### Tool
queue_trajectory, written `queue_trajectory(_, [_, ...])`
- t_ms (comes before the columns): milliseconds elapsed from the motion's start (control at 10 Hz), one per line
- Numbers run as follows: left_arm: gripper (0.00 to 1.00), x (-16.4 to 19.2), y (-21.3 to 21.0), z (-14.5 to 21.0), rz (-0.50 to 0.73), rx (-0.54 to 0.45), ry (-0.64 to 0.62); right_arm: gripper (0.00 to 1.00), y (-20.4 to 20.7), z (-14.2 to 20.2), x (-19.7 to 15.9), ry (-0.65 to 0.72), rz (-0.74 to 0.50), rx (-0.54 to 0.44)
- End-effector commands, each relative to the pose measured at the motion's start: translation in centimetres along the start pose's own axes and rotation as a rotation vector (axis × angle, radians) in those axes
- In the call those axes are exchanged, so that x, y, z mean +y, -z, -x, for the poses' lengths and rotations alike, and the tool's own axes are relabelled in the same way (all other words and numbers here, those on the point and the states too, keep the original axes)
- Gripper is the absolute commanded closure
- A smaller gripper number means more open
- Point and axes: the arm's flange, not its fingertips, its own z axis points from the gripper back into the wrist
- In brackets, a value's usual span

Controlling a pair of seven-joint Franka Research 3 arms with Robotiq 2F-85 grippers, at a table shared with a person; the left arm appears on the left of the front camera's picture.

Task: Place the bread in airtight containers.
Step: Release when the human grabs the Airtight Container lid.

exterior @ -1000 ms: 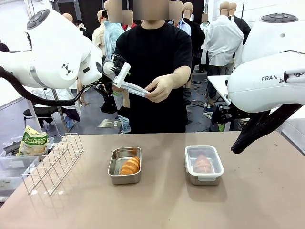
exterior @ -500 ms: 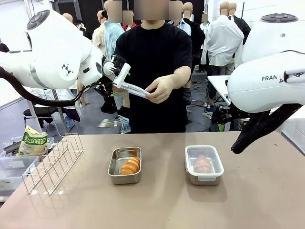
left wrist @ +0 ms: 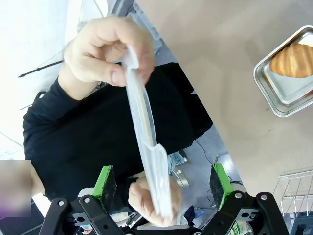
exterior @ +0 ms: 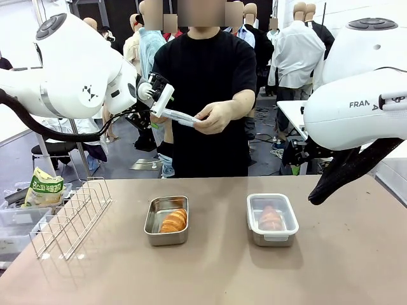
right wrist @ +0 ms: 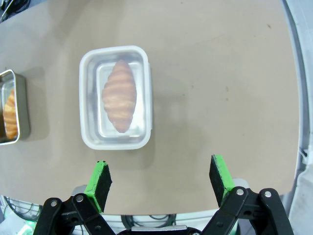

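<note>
Steel tub, uncovered (exterior: 166, 220): sits at about 9 o'clock from the table's middle in the front view, one croissant (exterior: 173, 220) lying inside toward its right wall.
Lidded tub (exterior: 272, 219): at about 3 o'clock from the middle, well apart from the open one; a second croissant (right wrist: 119, 95) shows through its translucent lid (right wrist: 116, 97).
Loose lid (left wrist: 146, 147): held edge-on by the person, one hand (left wrist: 105, 51) at its far end, the other hand (left wrist: 154, 196) at the near end, between my green pads.
My left claw (exterior: 156, 101): raised at 11 o'clock above the table, fingers spread wide on either side of the lid, not clamped on it.
My right claw (right wrist: 160, 182): spread wide and gripping nothing, raised at 1 o'clock from the lidded tub.
Change: the person's hand and the lid's far end sit a touch higher than a second ago; tubs, croissants and both my arms unmoved.
Wire rack (exterior: 71, 216): at 9 o'clock, near the table edge.
</note>
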Motion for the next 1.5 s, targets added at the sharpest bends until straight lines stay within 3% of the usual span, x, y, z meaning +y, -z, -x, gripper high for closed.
queue_trajectory(0, [0.0, 0.09, -0.11, 0.0, -0.003, 0.001, 0.001, 0.0, -0.05, -0.06, -0.07, -0.002, -0.005, 0.001])
queue_trajectory(1400, [0.0, 0.09, -0.11, 0.0, -0.003, 0.001, 0.001, 0.0, -0.05, -0.06, -0.07, -0.002, -0.005, 0.001])
